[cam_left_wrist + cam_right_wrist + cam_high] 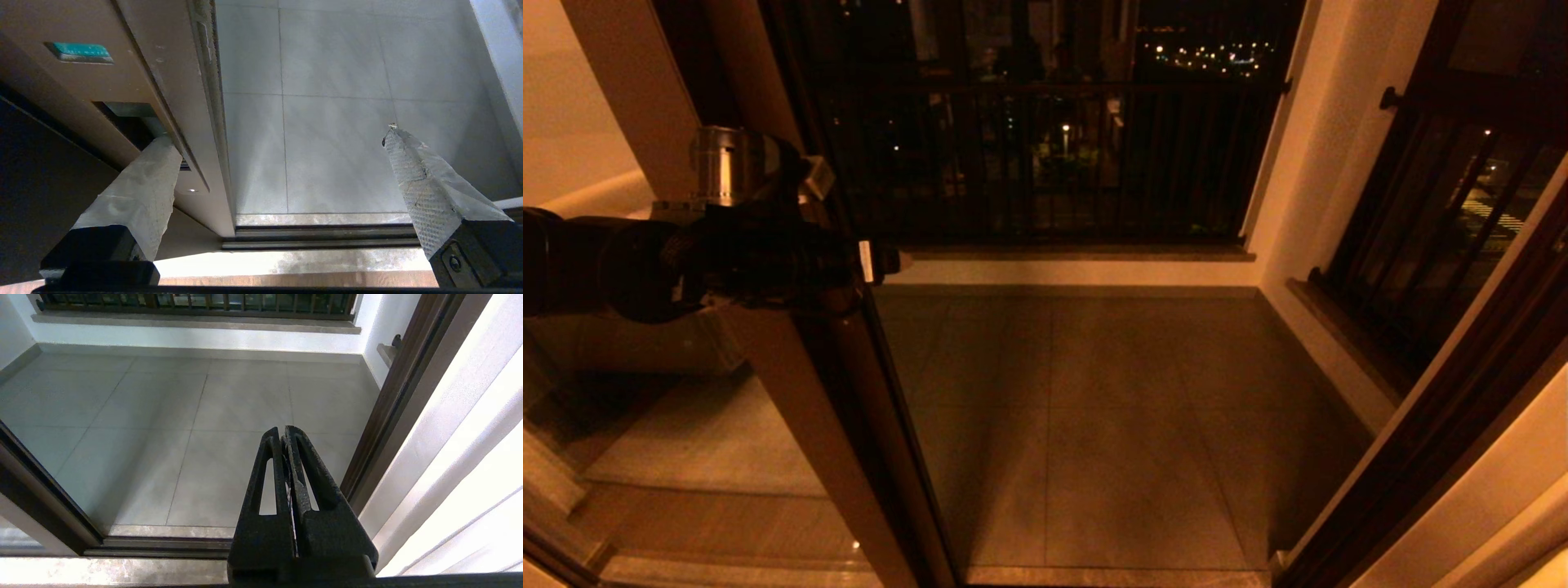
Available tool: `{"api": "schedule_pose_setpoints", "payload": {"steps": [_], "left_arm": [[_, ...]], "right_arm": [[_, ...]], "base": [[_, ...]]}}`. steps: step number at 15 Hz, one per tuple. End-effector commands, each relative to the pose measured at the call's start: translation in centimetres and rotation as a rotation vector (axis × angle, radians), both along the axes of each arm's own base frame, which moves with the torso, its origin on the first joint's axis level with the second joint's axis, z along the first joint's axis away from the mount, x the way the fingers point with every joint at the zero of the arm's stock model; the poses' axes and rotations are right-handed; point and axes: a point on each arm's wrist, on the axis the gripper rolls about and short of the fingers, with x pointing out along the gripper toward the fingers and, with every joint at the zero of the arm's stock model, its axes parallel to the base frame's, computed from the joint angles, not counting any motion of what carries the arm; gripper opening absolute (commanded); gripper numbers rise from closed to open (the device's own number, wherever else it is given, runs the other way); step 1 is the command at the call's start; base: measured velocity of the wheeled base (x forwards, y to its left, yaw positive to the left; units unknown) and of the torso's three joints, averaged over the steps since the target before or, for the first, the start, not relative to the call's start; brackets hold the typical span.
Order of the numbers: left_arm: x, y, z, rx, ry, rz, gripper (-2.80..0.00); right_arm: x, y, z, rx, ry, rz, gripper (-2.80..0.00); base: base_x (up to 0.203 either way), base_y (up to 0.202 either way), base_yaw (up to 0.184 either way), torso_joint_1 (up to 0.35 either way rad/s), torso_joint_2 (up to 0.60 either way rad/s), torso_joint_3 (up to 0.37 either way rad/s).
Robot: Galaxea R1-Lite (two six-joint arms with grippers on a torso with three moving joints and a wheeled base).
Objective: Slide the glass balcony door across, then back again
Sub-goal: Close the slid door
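left gripper (282,143) wide, straddling glass balcony door (849,425) edge | balcony floor (1094,408) grey tiles | railing (1045,163) behind

1. The glass balcony door (849,425) stands on the left side, at about eight o'clock, slid away from the doorway.
2. The left gripper (878,263) is at nine o'clock, right at the door's edge, one finger (139,192) against the frame and the other out over the balcony floor (1094,425).
3. The floor lies in the middle, past the door track (322,237).
4. The railing (1045,155) runs behind the floor, at twelve o'clock.
5. A second railing (1445,220) is at two o'clock.
6. The right gripper (284,435) hangs near the right door post (392,400), at about four o'clock.
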Motion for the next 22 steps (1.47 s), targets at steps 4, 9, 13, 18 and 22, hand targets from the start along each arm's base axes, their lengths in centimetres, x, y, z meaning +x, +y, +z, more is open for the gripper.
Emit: {"api": "schedule_pose_setpoints", "payload": {"steps": [4, 9, 13, 18, 22], "left_arm": [[-0.3, -1.1, -0.2, -0.002, 0.008, -0.036, 0.0], [-0.3, -2.4, -0.8, 0.012, 0.018, -0.049, 0.0], [-0.3, -2.6, -0.7, 0.013, 0.016, -0.051, 0.0], [-0.6, -3.4, -0.7, 0.011, 0.008, -0.072, 0.0], [-0.5, -4.1, -0.6, 0.019, -0.008, -0.063, 0.0]], "right_arm": [[0.0, 0.0, 0.0, -0.001, 0.002, 0.001, -2.8], [0.0, 0.0, 0.0, -0.001, 0.002, 0.001, -2.8], [0.0, 0.0, 0.0, -0.001, 0.002, 0.001, -2.8], [0.0, 0.0, 0.0, -0.001, 0.002, -0.001, -2.8], [0.0, 0.0, 0.0, -0.001, 0.002, 0.001, -2.8]], "base": [[0.0, 0.0, 0.0, 0.0, 0.0, 0.0], [0.0, 0.0, 0.0, 0.0, 0.0, 0.0], [0.0, 0.0, 0.0, 0.0, 0.0, 0.0], [0.0, 0.0, 0.0, 0.0, 0.0, 0.0], [0.0, 0.0, 0.0, 0.0, 0.0, 0.0]]}}
